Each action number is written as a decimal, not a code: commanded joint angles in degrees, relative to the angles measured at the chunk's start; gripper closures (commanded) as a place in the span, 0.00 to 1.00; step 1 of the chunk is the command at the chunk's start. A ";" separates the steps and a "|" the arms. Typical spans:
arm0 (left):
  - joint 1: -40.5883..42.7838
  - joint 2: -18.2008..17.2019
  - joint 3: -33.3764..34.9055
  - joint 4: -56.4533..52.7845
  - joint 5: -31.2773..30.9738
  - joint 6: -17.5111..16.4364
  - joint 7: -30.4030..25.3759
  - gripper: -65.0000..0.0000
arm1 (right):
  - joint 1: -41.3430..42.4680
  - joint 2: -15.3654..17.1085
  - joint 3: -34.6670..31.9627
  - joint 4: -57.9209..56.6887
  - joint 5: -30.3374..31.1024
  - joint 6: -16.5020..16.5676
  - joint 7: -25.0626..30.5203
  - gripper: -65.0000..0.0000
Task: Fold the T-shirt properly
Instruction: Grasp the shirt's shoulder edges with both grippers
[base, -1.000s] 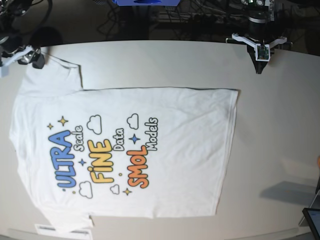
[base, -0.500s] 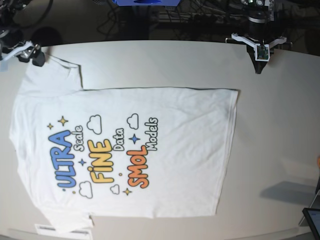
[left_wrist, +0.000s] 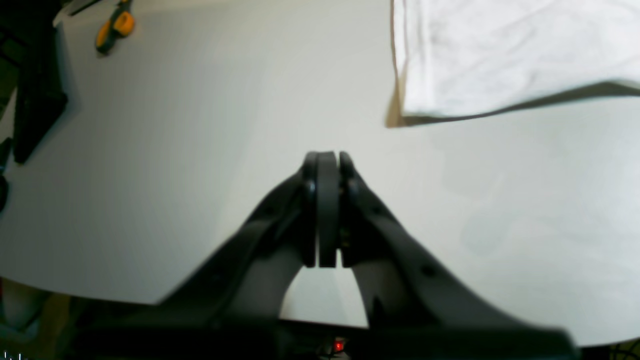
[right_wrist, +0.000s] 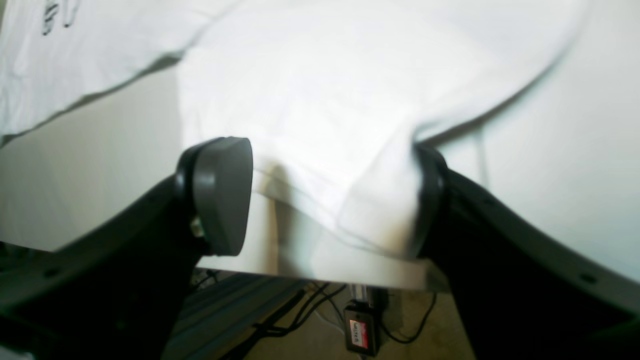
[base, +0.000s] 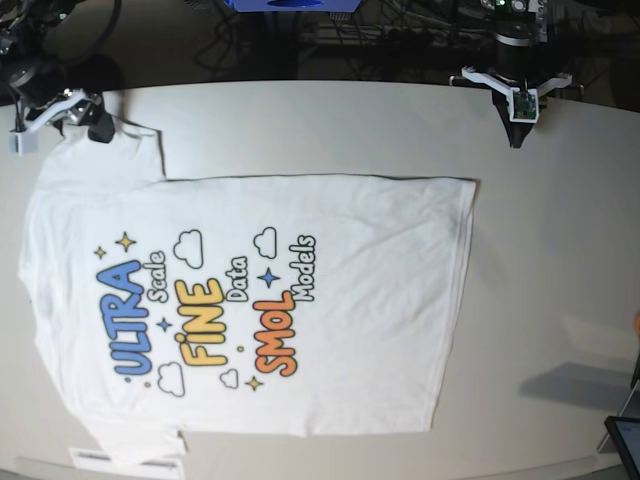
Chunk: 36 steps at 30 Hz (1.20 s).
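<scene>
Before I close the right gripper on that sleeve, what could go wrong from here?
1. The right gripper is open around the T-shirt sleeve edge right at the table rim; closing may catch the table edge or only a thin hem, which could slip.
2. The left gripper is shut and off the cloth, so a one-sided pull may skew the flat shirt.

Left pincer (base: 517, 138): jaws pressed fully together, tips pointing down, nothing between them (seen at the far edge in the base view). Right pincer (right_wrist: 330, 200): jaws spread wide, one finger (right_wrist: 222, 192) fully visible, the other partly hidden by cloth lying between them.
</scene>
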<state>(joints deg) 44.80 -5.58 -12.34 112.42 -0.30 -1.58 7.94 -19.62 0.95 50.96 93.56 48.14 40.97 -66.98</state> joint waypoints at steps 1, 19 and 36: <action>0.61 -0.26 -0.37 0.94 -0.19 0.57 -1.31 1.00 | -1.26 0.15 -0.19 -0.86 -4.76 -0.97 -5.24 0.37; -1.32 -0.17 -0.37 0.94 -0.19 0.57 0.89 0.79 | -0.65 0.24 -0.19 -1.38 -4.76 -0.97 -5.15 1.00; -9.24 -8.61 -0.37 0.59 -38.69 0.49 21.55 0.45 | -0.91 0.24 -0.28 -1.38 -4.76 -0.97 -5.33 1.00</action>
<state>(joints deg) 35.38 -13.56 -12.34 112.36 -39.24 -1.34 30.55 -19.73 0.97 50.96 92.42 47.44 40.51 -68.64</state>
